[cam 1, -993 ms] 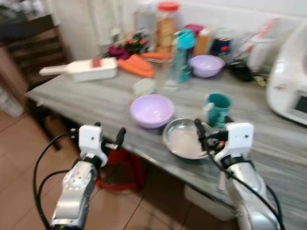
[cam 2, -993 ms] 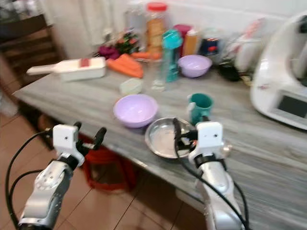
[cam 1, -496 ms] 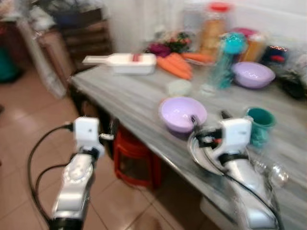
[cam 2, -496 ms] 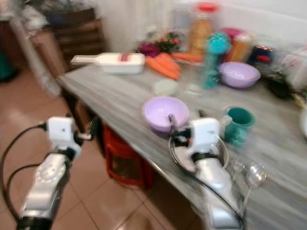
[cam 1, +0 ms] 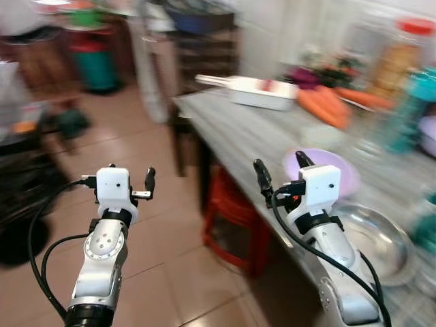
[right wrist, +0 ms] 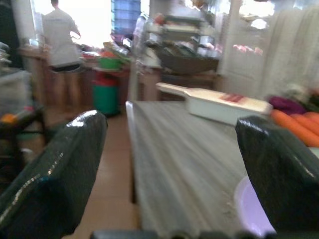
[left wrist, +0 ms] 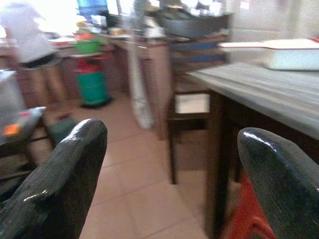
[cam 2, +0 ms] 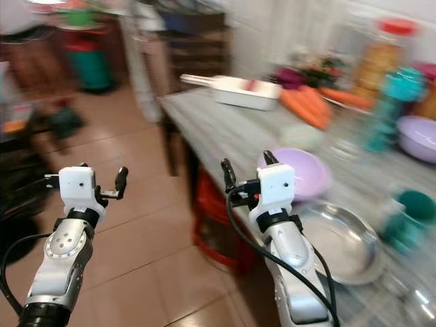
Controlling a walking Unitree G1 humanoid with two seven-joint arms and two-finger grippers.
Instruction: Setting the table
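Grey table (cam 1: 238, 126) now sits further right; camera swung left. Steel plate (cam 1: 381, 238) beside lilac bowl (cam 1: 340, 174). Left gripper (cam 1: 129, 178) and right gripper (cam 1: 279, 170): spread wide, empty. Right wrist view shows a distant person (right wrist: 60, 35).

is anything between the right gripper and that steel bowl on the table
Nothing visible stands between them. The right gripper hangs open above the table's near edge, the steel bowl lies beside its forearm, and the purple bowl sits farther back, off that path.
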